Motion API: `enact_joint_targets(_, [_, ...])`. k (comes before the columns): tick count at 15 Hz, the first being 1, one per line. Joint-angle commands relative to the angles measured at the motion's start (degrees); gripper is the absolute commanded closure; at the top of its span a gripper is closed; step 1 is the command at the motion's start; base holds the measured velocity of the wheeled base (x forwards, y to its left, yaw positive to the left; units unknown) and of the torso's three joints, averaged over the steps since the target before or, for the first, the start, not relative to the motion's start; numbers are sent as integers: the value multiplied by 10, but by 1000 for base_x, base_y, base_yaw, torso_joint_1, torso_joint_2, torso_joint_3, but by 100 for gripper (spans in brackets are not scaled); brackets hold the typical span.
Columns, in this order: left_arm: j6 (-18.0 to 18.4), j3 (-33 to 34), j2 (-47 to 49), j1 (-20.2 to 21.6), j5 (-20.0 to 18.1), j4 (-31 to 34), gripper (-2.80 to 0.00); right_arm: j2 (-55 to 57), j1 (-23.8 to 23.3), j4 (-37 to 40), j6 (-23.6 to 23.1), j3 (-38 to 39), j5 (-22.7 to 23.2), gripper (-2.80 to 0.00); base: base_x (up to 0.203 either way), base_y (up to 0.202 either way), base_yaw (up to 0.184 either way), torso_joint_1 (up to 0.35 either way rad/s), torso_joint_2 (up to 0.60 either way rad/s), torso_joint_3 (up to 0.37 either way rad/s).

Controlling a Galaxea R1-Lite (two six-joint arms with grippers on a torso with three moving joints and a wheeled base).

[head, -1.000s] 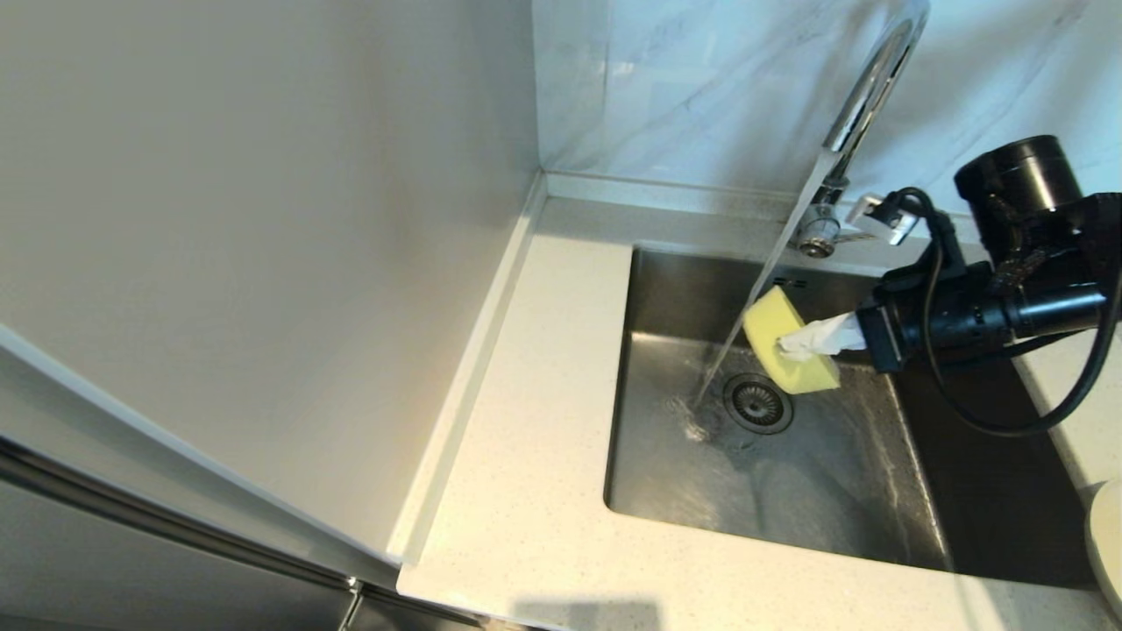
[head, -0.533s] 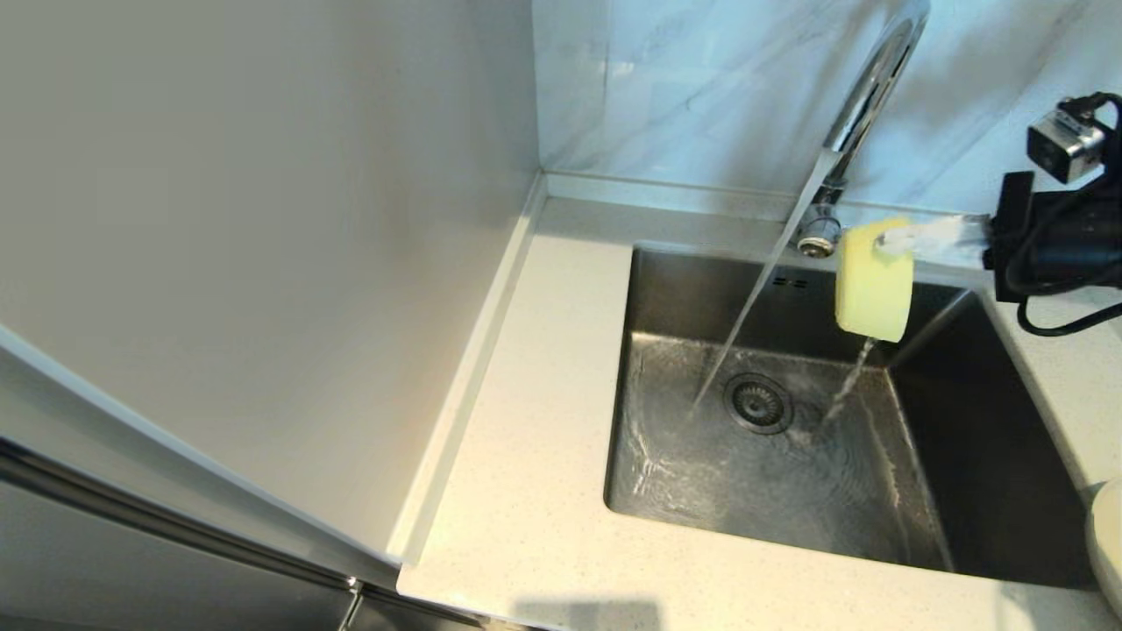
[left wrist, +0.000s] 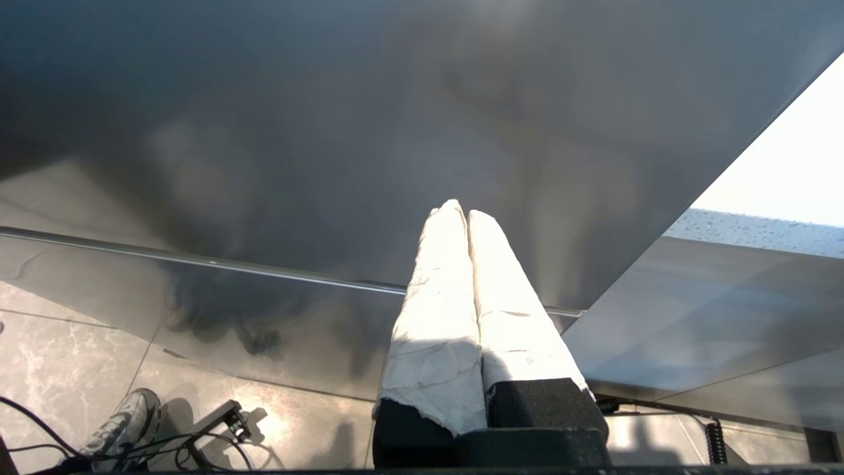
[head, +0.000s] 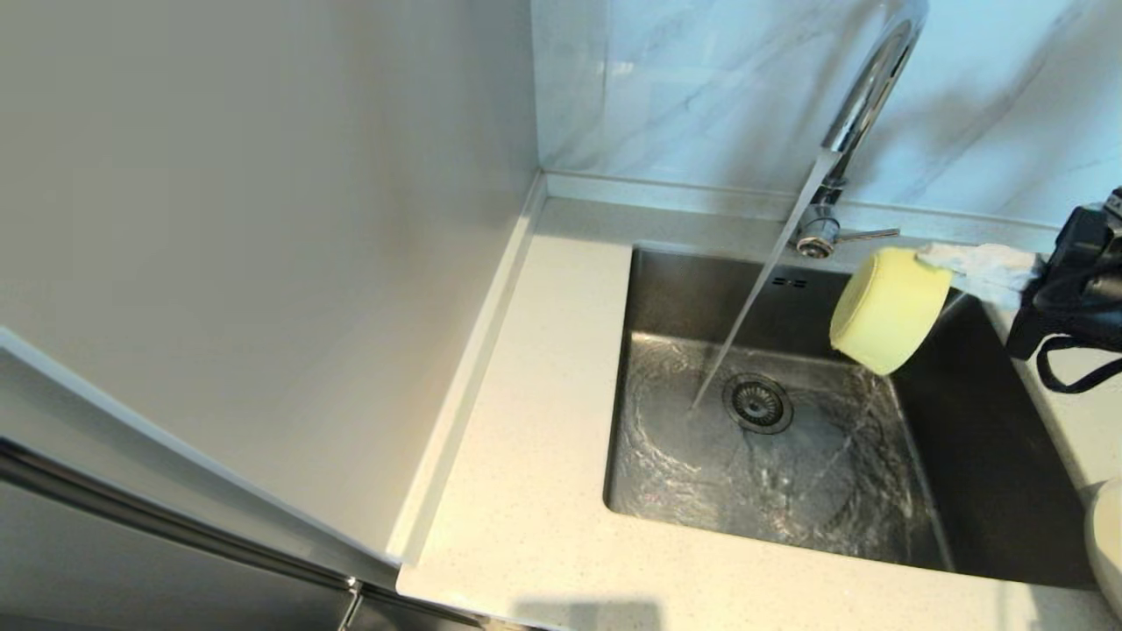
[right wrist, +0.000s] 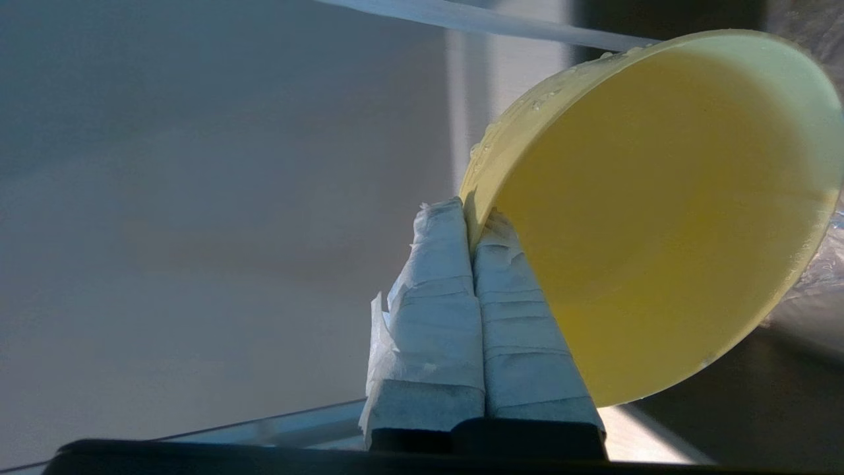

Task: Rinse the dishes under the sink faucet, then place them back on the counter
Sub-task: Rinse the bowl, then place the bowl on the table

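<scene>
1. Bowl (head: 887, 308): pale yellow and wet. It is held in the air over the back right corner of the sink (head: 684, 491), tilted well onto its side, clear of the water stream. Drops cling to its rim in the right wrist view (right wrist: 659, 218).
2. Step in hand, judged: the rinsed bowl is drained and carried toward the counter (head: 526, 526) on the right. To do it well, keep the tilt until the water has run off over the sink, then level the bowl before it crosses the counter edge. Lower it onto a bare patch clear of the plate (head: 1106, 543), whose edge shows at the lower right.
3. Right hand (head: 942, 257): its two wrapped fingers (right wrist: 435, 297) are pressed close together, clamped on the bowl's rim, one inside the wall and one outside. The grip is on a thin wet edge, so a quick swing could let the bowl pivot or slip.
4. Faucet (head: 863, 105): water runs in a slanted stream to a point beside the drain (head: 758, 403); the lever (head: 863, 234) juts to the right at its base.
5. Left hand (left wrist: 467, 218): parked below the counter, out of the head view, fingers together and holding nothing.
</scene>
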Motion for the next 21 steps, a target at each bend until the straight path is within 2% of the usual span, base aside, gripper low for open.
enact_joint_targets(1, [-1,0,0,0,-1,0,0,-9,-14,-114,130,-5,8,0,0,0,0,0,0,0])
enact_joint_targets(2, [0,0,0,0,0,0,0,-12,-23,-169,193,-9,10,0,0,0,0,0,0,0])
enact_joint_targets(3, [0,0,0,0,-1,0,0,-6,-28,-214,236,3,11,0,0,0,0,0,0,0])
enact_joint_targets(5, [-1,0,0,0,0,0,0,50,-31,-269,246,58,15,0,0,0,0,0,0,0])
enact_joint_targets(7, [0,0,0,0,0,0,0,91,-42,-371,252,78,28,0,0,0,0,0,0,0])
enact_joint_targets(11, [-1,0,0,0,0,0,0,2,-83,-381,312,-29,59,0,0,0,0,0,0,0])
enact_joint_targets(12, [-1,0,0,0,-1,0,0,-5,-86,-382,317,-28,64,0,0,0,0,0,0,0])
enact_joint_targets(15, [0,0,0,0,0,0,0,54,-88,-400,292,68,86,0,0,0,0,0,0,0])
enact_joint_targets(16, [-1,0,0,0,0,0,0,60,-90,-402,289,73,88,0,0,0,0,0,0,0])
enact_joint_targets(17, [-1,0,0,0,0,0,0,48,-95,-398,292,55,90,0,0,0,0,0,0,0])
enact_joint_targets(20, [0,0,0,0,0,0,0,-36,-107,-351,315,-79,91,0,0,0,0,0,0,0])
enact_joint_targets(21, [0,0,0,0,-1,0,0,-42,-109,-327,320,-93,90,0,0,0,0,0,0,0])
